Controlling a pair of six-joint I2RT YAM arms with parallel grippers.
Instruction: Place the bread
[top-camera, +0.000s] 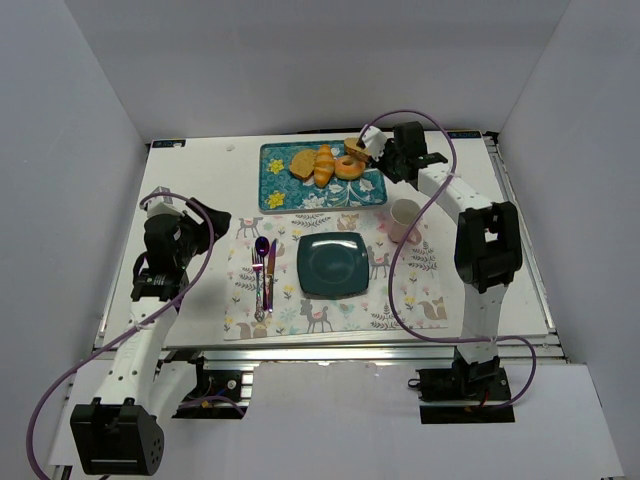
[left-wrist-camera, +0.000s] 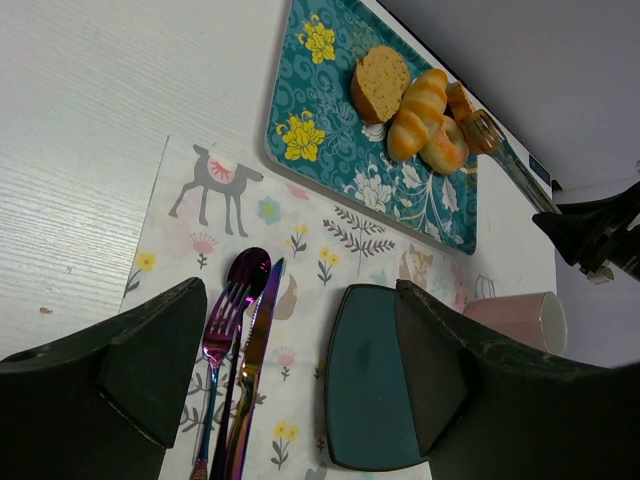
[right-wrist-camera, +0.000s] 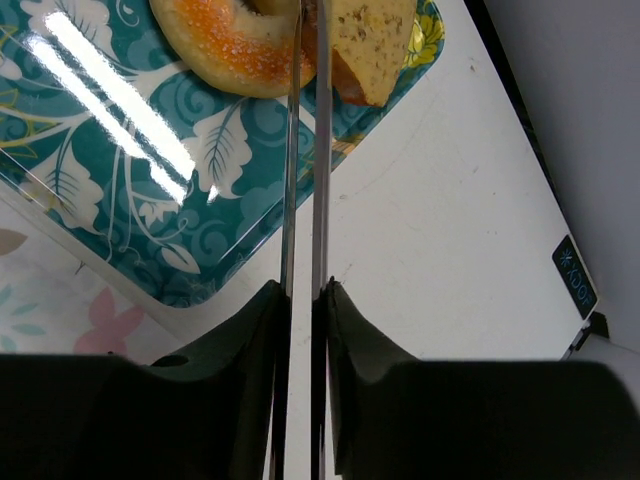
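Observation:
The bread (top-camera: 357, 149) is a golden-orange slice with a brown crust, leaning at the right end of the teal flowered tray (top-camera: 275, 185) beside a sugared donut (right-wrist-camera: 235, 55). My right gripper (right-wrist-camera: 303, 290) is shut on a pair of metal tongs (right-wrist-camera: 318, 180). Their two arms run nearly together up to the bread (right-wrist-camera: 370, 40), and their tips leave the right wrist view. In the left wrist view the tongs' toothed tip (left-wrist-camera: 484, 130) touches the bread (left-wrist-camera: 459, 100). My left gripper (left-wrist-camera: 300, 350) hangs open above the placemat's left side, holding nothing.
On the tray also lie a duller tan slice (top-camera: 303, 163) and an orange croissant (top-camera: 324, 165). A dark teal square plate (top-camera: 333, 264) sits on the animal-print placemat (top-camera: 300, 315). Purple cutlery (top-camera: 264, 275) lies to the plate's left and a pink cup (top-camera: 404, 220) stands to its upper right.

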